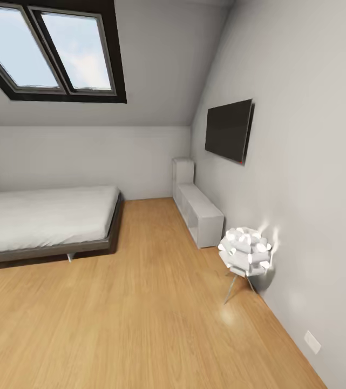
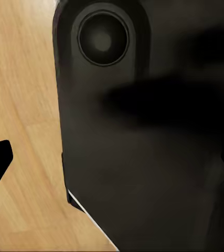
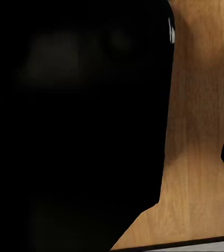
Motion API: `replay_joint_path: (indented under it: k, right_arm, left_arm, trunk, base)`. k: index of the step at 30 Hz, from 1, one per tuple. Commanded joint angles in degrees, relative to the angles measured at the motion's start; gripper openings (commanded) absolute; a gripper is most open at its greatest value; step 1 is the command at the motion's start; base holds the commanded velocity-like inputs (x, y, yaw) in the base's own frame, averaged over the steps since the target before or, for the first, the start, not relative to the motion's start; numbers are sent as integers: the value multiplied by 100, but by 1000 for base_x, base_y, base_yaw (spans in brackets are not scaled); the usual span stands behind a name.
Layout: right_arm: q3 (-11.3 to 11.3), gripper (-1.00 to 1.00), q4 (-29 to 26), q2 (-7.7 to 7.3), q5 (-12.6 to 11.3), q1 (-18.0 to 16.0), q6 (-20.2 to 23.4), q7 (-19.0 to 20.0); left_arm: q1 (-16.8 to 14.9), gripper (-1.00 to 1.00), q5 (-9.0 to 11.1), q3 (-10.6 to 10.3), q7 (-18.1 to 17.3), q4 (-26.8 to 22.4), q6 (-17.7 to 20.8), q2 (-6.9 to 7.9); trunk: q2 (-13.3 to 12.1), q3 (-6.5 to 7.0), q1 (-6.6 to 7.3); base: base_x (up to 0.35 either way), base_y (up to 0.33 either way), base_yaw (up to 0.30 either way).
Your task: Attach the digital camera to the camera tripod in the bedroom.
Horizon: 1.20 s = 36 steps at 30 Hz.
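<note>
Each wrist view is mostly blocked by a dark robot body part over wood floor (image 2: 22, 94), with 1 black tip at the edge; whether the left or right hand is wide or narrow cannot be told. The head view gives the bedroom (image 1: 156, 81): 1 low grey bed (image 1: 43, 219), 1 skylight (image 1: 48, 48) with 2 panes, 1 wall TV (image 1: 228, 131), 1 white low shelf unit (image 1: 197, 208), 1 spiky white lamp (image 1: 245, 253), and 1 wall outlet (image 1: 312, 342).

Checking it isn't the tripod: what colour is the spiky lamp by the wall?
White, glowing, on thin silver legs: the lamp shows best in the head view.
</note>
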<state>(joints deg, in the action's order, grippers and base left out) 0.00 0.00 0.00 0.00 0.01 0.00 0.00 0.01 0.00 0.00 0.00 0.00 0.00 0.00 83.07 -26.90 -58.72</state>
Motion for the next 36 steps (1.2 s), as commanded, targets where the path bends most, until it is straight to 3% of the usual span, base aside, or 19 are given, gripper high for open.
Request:
replay_joint_path:
  k: [1, 5, 9, 25, 30, 31, 36]
  right_arm:
    - [33, 100, 9, -33, 33, -4, -10, -31]
    - [54, 100, 9, -65, 161, -3, -10, -23]
    - [53, 100, 9, -72, 103, -1, -9, -18]
    - [44, 100, 9, -79, 304, -1, -9, 8]
    - [53, 100, 9, -96, 356, -1, -9, -5]
    - [46, 100, 3, -102, 678, -1, -15, -29]
    - [45, 100, -3, -105, 783, -1, -17, -36]
  left_arm:
    - [32, 100, 33, 33, -9, -33, -33, -13]
    - [33, 100, 100, 86, -9, -155, -44, -14]
    - [34, 100, 117, 86, -9, -153, -49, -17]
    - [34, 100, 631, 71, -9, -174, -55, -9]
    - [34, 100, 791, 233, -9, -184, -61, 7]
    - [34, 100, 1719, 354, -9, -185, -64, 11]
    - [34, 100, 1749, 359, -9, -185, -69, 19]
  trunk:
    - [1, -3, 0]
    - [1, -3, 0]
    - [1, -3, 0]
    - [1, -3, 0]
    - [1, -3, 0]
    - [1, -3, 0]
    - [1, -3, 0]
  base:
    - [0, 0, 0]
    - [0, 0, 0]
    - [0, 0, 0]
    - [0, 0, 0]
    - [0, 0, 183]
    - [0, 0, 268]
    - [0, 0, 270]
